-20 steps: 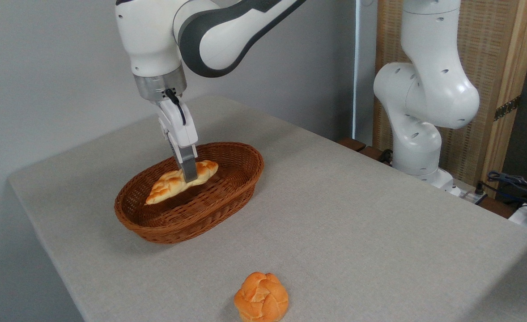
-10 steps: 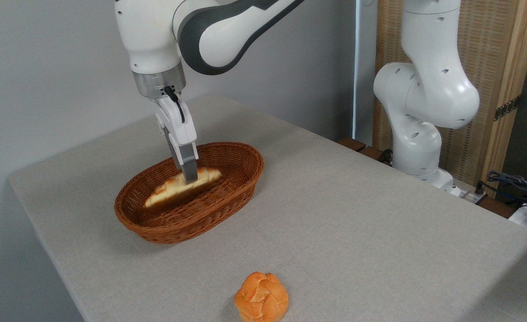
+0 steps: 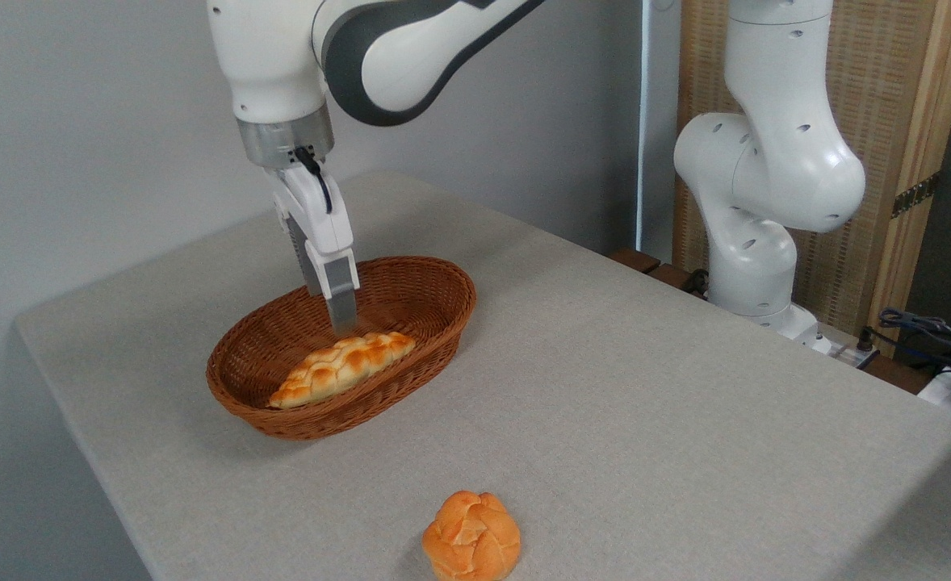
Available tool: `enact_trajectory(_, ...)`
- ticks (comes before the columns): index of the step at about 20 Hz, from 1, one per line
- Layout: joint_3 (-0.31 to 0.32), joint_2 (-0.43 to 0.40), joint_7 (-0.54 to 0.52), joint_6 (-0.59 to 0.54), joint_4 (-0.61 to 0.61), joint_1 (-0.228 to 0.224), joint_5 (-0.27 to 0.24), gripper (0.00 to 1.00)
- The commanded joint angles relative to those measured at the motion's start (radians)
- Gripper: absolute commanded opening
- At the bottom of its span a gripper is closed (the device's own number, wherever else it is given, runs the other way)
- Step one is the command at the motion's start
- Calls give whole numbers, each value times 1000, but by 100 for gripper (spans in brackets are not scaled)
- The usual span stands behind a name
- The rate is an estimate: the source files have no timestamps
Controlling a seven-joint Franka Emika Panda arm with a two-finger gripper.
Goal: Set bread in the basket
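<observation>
Golden braided bread lies inside my wicker basket, along its near wall. My hand hangs just above it, gripping nothing; its fingers are parted wide. Round bun sits well apart on the surface.

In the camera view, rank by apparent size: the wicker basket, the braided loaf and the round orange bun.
1. Oval reddish-brown woven wicker basket, clearly largest.
2. Golden-yellow braided leaf-shaped loaf, lying inside the basket.
3. Round orange knotted bun, shorter than the loaf though nearer the camera, so the order looks safe.
</observation>
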Motion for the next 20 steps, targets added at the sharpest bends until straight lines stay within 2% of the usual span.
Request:
enact_trajectory(1,40,-25,-28,-28,64,4,23,100)
enact_trajectory(4,108,-45,-34,-92,116,4,25,100)
enact_trajectory(7,191,-28,-30,-219,268,6,23,100)
enact_trajectory(9,225,-21,-25,-256,298,4,26,100)
enact_trajectory(11,229,-21,-26,-258,298,4,28,100)
enact_trajectory(13,226,-24,-26,-270,298,3,54,100)
enact_trajectory(15,225,-22,-26,-339,298,-1,88,100)
enact_trajectory(17,225,-24,-28,-382,298,-4,96,100)
enact_trajectory(20,228,-24,-26,-390,298,-4,96,100)
